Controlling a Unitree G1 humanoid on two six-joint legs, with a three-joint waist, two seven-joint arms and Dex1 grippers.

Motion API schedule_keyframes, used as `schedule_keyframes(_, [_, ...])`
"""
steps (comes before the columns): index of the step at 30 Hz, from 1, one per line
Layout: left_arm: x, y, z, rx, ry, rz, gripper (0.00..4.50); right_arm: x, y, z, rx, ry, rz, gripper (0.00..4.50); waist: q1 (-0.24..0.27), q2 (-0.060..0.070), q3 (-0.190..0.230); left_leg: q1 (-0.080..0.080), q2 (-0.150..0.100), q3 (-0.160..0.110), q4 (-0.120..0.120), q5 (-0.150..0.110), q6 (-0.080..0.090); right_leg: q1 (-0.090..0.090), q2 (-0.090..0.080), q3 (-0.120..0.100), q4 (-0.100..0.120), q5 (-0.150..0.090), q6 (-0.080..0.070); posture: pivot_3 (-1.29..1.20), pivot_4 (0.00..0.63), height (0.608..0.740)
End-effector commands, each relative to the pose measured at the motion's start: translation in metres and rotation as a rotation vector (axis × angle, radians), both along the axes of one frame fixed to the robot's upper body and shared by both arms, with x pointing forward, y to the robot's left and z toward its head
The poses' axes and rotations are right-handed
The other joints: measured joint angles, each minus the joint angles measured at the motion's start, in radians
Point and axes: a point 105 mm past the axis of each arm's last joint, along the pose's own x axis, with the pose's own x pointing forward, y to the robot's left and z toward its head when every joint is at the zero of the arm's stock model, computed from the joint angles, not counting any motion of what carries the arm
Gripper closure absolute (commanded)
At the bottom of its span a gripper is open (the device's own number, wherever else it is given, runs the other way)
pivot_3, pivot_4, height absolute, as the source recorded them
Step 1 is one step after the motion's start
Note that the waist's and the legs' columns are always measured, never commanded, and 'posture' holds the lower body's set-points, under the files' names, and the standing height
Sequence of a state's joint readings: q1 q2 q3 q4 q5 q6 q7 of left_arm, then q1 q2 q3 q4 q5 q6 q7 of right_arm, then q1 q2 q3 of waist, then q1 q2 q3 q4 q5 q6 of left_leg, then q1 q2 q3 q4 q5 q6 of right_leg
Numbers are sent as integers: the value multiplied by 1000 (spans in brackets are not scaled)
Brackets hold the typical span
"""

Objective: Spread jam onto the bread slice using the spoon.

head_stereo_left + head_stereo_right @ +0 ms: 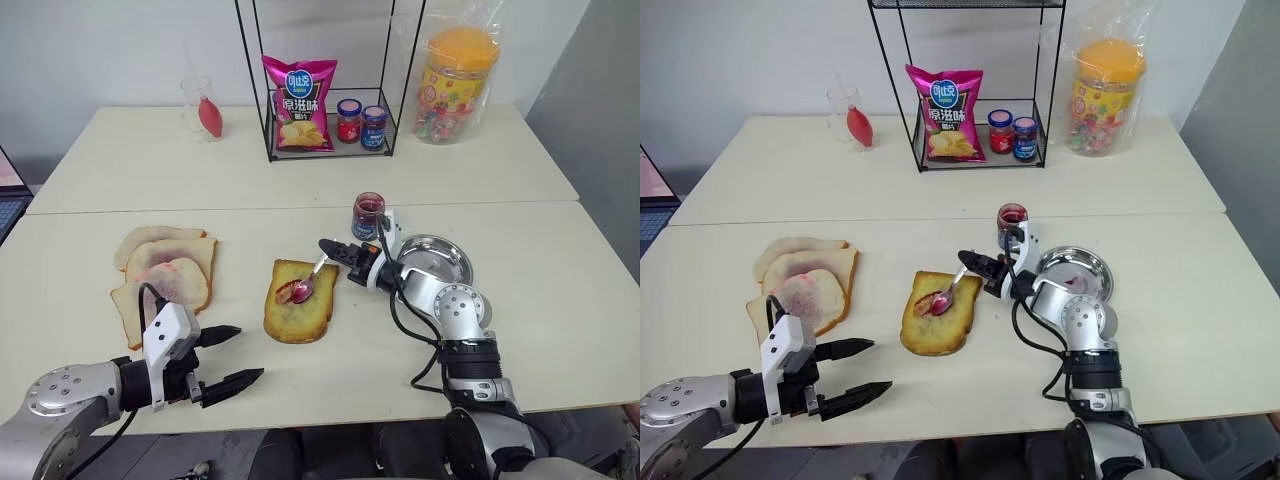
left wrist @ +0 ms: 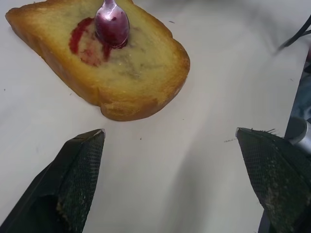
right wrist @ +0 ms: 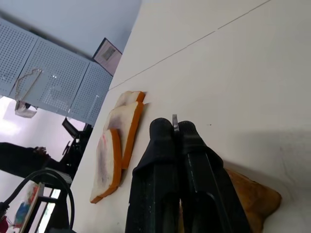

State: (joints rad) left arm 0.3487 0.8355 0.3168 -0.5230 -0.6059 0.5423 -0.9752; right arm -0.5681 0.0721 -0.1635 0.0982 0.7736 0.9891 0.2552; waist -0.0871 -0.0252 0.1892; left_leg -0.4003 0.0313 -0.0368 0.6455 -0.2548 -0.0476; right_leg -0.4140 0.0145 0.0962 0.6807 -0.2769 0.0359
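Note:
The toasted bread slice [image 1: 298,302] lies on the near table, a red jam smear [image 2: 83,42] on its upper left part. My right gripper [image 1: 333,249] is shut on the handle of the small silver spoon [image 1: 308,282], whose jam-coated bowl [image 2: 112,24] rests on the bread. The open jam jar [image 1: 368,215] stands just behind that gripper. My left gripper [image 1: 232,355] hovers open over the table's front edge, left of the bread, nothing between its fingers [image 2: 80,170].
Several pale slices with pink smears [image 1: 165,270] lie at the left. A round metal dish [image 1: 438,258] sits right of the jar. On the far table stand a wire rack [image 1: 325,80] with a crisp bag and two capped jars, a glass [image 1: 203,108] and a sweets tub [image 1: 455,75].

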Motion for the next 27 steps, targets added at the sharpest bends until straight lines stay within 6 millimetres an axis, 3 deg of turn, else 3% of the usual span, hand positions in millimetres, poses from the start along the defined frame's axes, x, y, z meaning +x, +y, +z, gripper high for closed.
schedule_keyframes(1, [-3, -4, 4, 8, -25, -35, 0, -5, -13, 3, -7, -6, -15, 4454, 0, 0, 0, 0, 0, 0, 0, 0, 0, 0, 0, 0, 0, 0, 0, 0, 150, 740])
schedule_keyframes(9, [-3, -4, 4, 8, -24, -35, 0, -7, -35, 0, -15, 25, -54, 4454, 0, 0, 0, 0, 0, 0, 0, 0, 0, 0, 0, 0, 0, -1, 1, 0, 150, 740])
schedule_keyframes(12, [-2, -3, 4, 6, -26, -33, 0, -9, -36, 14, 39, 1, -30, 4454, 1, 0, 0, 0, 0, 0, 0, 0, 0, 0, 0, 0, 0, -1, 1, 0, 150, 740])
schedule_keyframes(20, [3, -5, 10, -12, -76, -16, 0, -25, -14, 61, 170, -137, 95, 4454, 0, 0, 0, 0, 0, 0, 0, 0, 0, 0, 0, 0, 0, -1, 1, 0, 150, 740])
schedule_keyframes(27, [11, -38, 30, -26, -221, -93, 0, -33, -23, 87, 60, -427, 108, 4454, 5, -1, 0, 0, -1, 0, 0, 0, 0, 1, 0, 0, -1, -1, 2, 0, 150, 740])
